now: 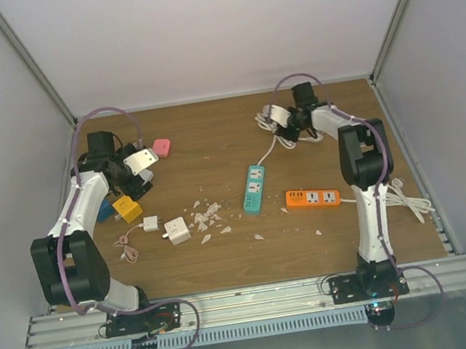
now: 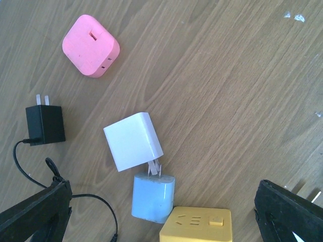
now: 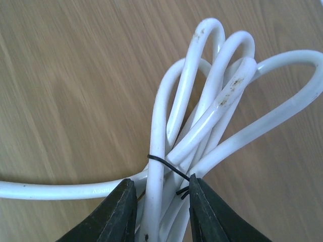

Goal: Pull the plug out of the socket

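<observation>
In the left wrist view a white plug adapter lies tilted on the wood. Its metal prongs meet the top face of a light-blue socket adapter. I cannot tell whether the prongs are still seated. My left gripper hangs above them, jaws wide open and empty; it is at the far left in the top view. My right gripper is shut on a tied bundle of white cable at the back, a little right of the middle.
A yellow socket cube touches the blue adapter. A pink cube and a black charger with its cord lie nearby. A teal power strip, an orange power strip, two small white adapters and white scraps lie mid-table.
</observation>
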You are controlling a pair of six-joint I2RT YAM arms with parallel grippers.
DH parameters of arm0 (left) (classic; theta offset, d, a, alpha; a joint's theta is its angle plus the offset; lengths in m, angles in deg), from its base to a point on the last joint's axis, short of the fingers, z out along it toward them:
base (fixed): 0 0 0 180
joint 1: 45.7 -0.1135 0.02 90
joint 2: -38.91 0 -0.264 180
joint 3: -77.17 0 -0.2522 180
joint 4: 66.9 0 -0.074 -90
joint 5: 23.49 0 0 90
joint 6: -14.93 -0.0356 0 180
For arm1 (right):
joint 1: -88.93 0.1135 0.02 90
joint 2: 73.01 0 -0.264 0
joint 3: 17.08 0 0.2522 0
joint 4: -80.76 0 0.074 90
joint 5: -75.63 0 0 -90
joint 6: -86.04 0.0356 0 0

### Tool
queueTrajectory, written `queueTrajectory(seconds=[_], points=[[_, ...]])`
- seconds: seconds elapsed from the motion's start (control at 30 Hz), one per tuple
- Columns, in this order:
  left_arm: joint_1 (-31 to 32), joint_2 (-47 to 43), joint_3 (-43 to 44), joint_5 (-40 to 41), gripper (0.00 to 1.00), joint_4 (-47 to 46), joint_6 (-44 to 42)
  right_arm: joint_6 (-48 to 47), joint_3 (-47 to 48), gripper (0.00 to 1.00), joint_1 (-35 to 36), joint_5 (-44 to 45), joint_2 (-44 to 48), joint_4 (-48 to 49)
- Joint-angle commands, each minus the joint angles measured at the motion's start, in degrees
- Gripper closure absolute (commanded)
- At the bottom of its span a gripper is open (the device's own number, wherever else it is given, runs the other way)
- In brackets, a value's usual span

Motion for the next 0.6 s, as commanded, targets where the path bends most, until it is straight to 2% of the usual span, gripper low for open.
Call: queueTrajectory(seconds=[0.0, 0.27, 0.57], points=[[1.4, -0.2, 1.5, -0.8, 0.01, -1.5, 0.4, -3.9, -9.5, 0.7, -7.9, 5.2, 2.2, -6.5], [2.7, 1.2, 2.9, -0.6, 0.01, -1.7, 1.0, -8.3, -22.5, 0.7, -19.6, 4.2, 9.8, -3.5], [5.0, 3.0, 5.5, -3.8, 0.01, -1.7, 2.7, -11.6, -29.8, 0.7, -30.9, 3.1, 15.4, -2.4]])
